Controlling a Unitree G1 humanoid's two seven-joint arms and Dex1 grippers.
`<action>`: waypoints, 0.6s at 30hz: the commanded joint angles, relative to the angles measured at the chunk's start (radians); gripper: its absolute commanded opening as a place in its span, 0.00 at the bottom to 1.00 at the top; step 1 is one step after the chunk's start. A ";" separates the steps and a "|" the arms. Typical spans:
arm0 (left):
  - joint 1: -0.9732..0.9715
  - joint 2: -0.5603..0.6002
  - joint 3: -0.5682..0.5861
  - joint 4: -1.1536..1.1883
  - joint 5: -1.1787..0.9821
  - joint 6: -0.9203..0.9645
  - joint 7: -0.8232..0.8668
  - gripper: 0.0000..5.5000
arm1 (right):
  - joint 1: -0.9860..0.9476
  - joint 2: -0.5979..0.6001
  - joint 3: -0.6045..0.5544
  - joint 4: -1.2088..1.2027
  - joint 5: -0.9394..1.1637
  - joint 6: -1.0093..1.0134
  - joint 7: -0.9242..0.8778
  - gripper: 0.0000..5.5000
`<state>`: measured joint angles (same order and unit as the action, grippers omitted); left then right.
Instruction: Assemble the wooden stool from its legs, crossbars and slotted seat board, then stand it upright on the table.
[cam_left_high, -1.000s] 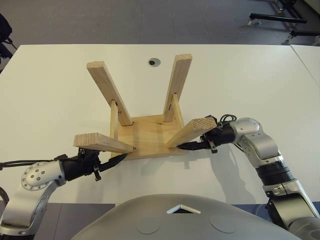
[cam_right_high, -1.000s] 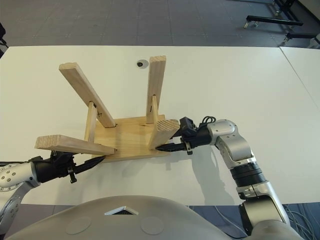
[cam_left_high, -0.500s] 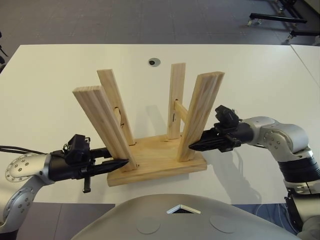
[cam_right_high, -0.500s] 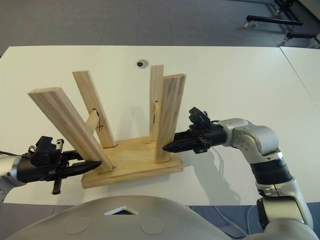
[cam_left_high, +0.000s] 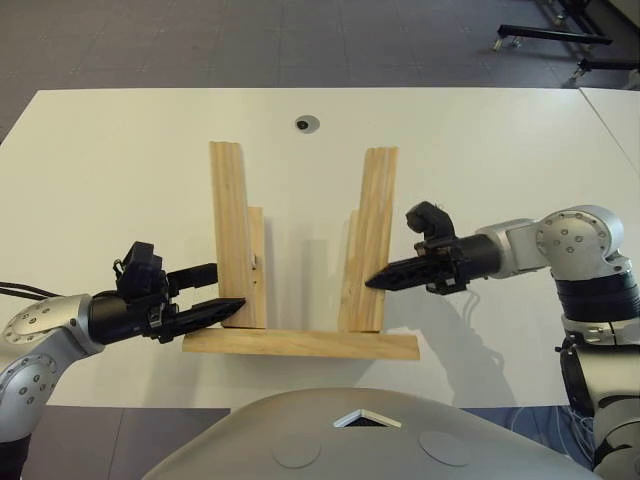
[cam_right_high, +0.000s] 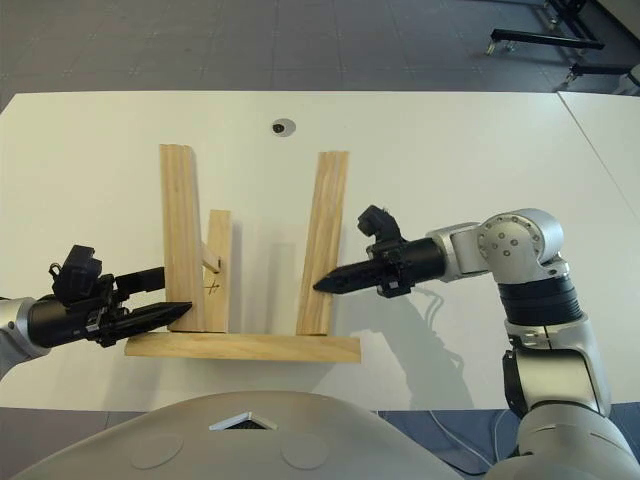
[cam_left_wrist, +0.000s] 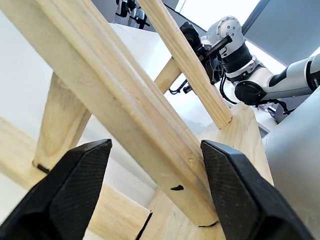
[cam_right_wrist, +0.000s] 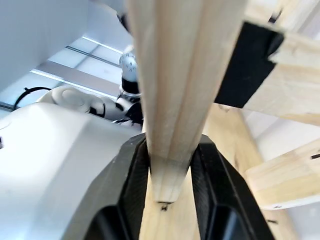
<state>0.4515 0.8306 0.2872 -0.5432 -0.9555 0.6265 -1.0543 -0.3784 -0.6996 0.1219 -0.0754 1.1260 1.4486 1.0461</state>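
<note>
The wooden stool is assembled. Its seat board (cam_left_high: 300, 343) faces me edge-on at the near side, and its legs point away over the table. My right gripper (cam_left_high: 372, 284) is shut on the lower part of the right leg (cam_left_high: 372, 220); in the right wrist view its fingers (cam_right_wrist: 131, 175) press both sides of that leg. My left gripper (cam_left_high: 230, 285) is open and straddles the left leg (cam_left_high: 230, 220) near the seat board. In the left wrist view there are gaps between the pads (cam_left_wrist: 75, 190) and the wood. A crossbar (cam_left_wrist: 185, 55) joins the legs.
The white table (cam_left_high: 500, 150) has a round cable hole (cam_left_high: 308, 124) beyond the stool. A second table (cam_left_high: 620, 110) adjoins at the far right. Black wheeled frames (cam_left_high: 555, 35) stand on the floor behind.
The stool has been turned from legs-up and tilted to seat board edge-on toward me, legs pointing away. Both grippers moved with it. The left gripper's fingers have spread apart.
</note>
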 joint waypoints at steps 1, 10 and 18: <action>0.047 0.006 -0.004 0.002 0.069 -0.031 -0.025 0.72 | -0.045 -0.006 0.035 0.132 -0.150 -0.153 0.034 0.37; 0.020 0.042 0.198 0.118 0.121 -0.121 -0.097 0.98 | -0.098 -0.075 0.033 0.457 -0.303 -0.382 0.369 0.60; 0.242 0.126 0.271 0.277 0.555 -0.371 -0.080 0.98 | -0.125 -0.036 0.052 0.656 -0.660 -1.318 0.554 0.60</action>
<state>0.4892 0.8527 0.6063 -0.3641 -0.7963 0.4602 -1.1442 -0.4737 -0.7316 0.1293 0.5474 0.6368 0.5705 1.5157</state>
